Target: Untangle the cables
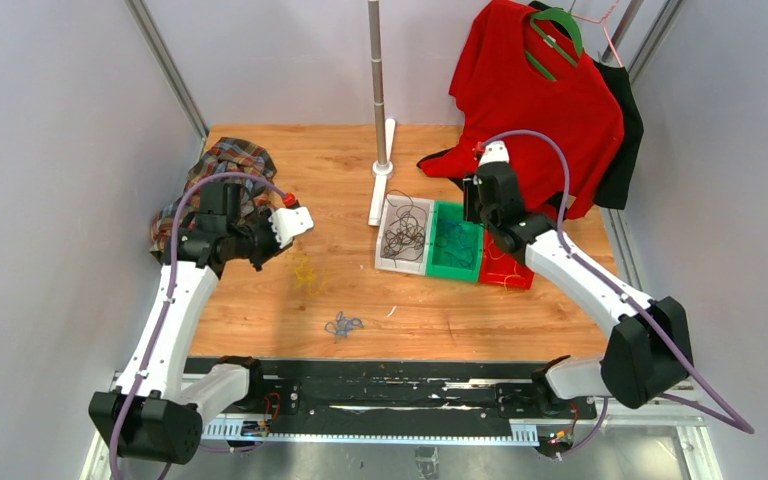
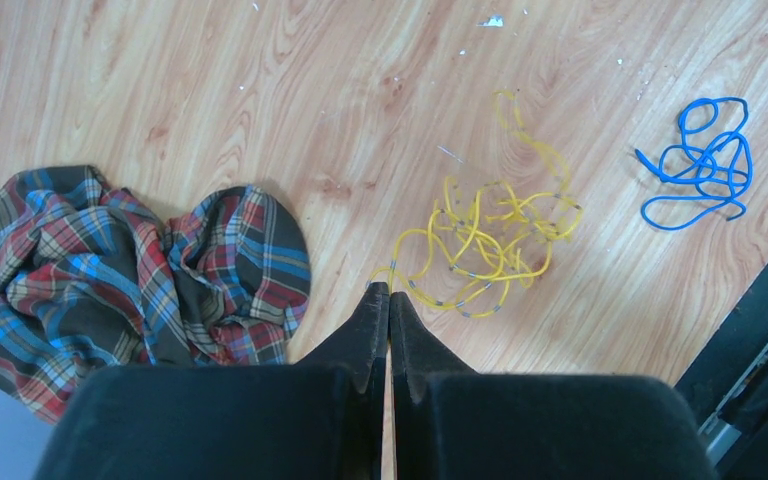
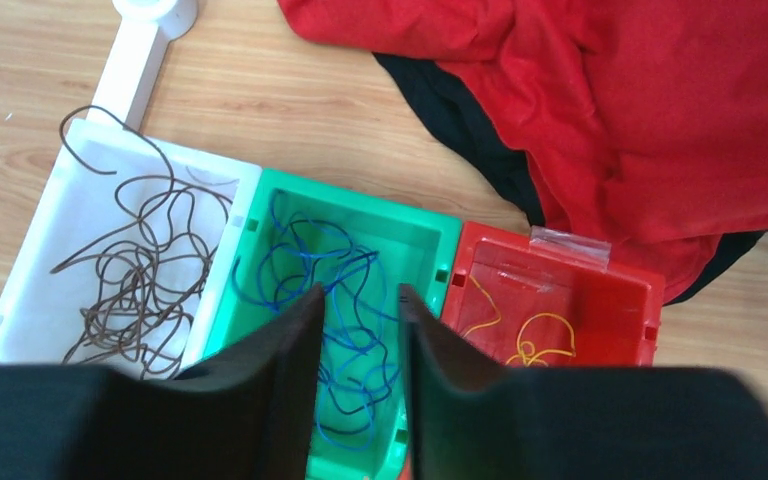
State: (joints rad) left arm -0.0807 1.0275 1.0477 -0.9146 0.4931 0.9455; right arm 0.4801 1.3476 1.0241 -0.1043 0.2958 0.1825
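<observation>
The cables are sorted by colour. Dark cables point(image 3: 140, 270) fill the white bin point(image 3: 50, 260), and blue cables point(image 3: 355, 265) lie in the green bin point(image 3: 360, 195). A few yellow cables point(image 3: 535, 335) sit in the red bin point(image 3: 580, 280). My right gripper point(image 3: 360, 292) hangs open just above the green bin point(image 1: 457, 240), with nothing pinched between its fingers. A loose yellow cable tangle point(image 2: 480, 270) and a small blue cable bundle point(image 2: 705, 165) lie on the wood. My left gripper point(image 2: 390, 292) is shut on the yellow tangle's near end.
A crumpled plaid cloth point(image 2: 110, 260) lies at the table's left edge, close to the left arm. A red shirt point(image 1: 540, 100) on a green hanger drapes over the back right corner behind the bins. A metal pole with a white base point(image 1: 382, 165) stands at the back centre.
</observation>
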